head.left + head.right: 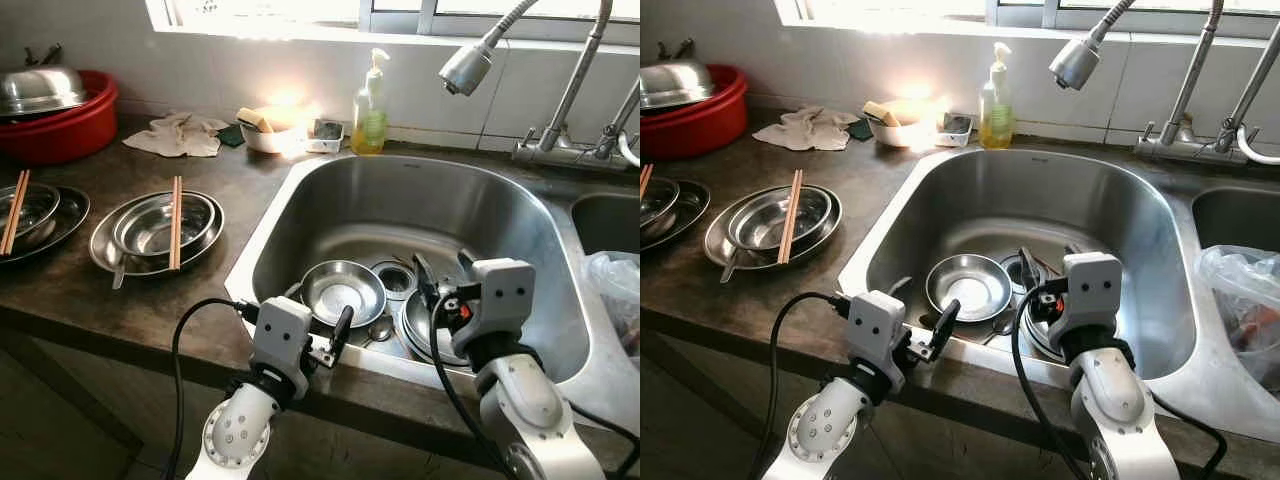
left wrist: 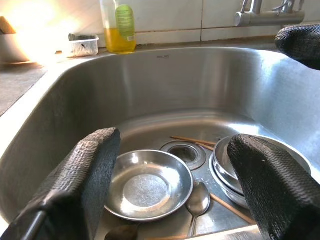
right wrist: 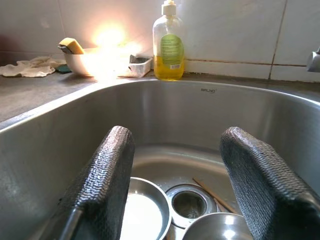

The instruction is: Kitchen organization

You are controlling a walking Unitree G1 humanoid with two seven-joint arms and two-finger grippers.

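Note:
A steel sink (image 1: 262, 235) holds a shallow steel bowl (image 1: 343, 291), a stack of steel dishes (image 2: 232, 165) to its right, a spoon (image 2: 198, 201) and loose chopsticks (image 2: 192, 141) by the drain. My left gripper (image 1: 335, 340) hovers open over the sink's front rim, just in front of the shallow bowl. My right gripper (image 1: 443, 270) is also open, inside the basin above the stacked dishes. Neither gripper holds anything.
On the counter to the left, a steel bowl on a plate (image 1: 157, 230) carries chopsticks, with a similar set (image 1: 30, 215) further left. Behind are a red basin (image 1: 60, 125), a cloth (image 1: 180, 135), a sponge bowl (image 1: 265, 130) and a soap bottle (image 1: 369, 110). A sprayer head (image 1: 466, 68) hangs over the sink.

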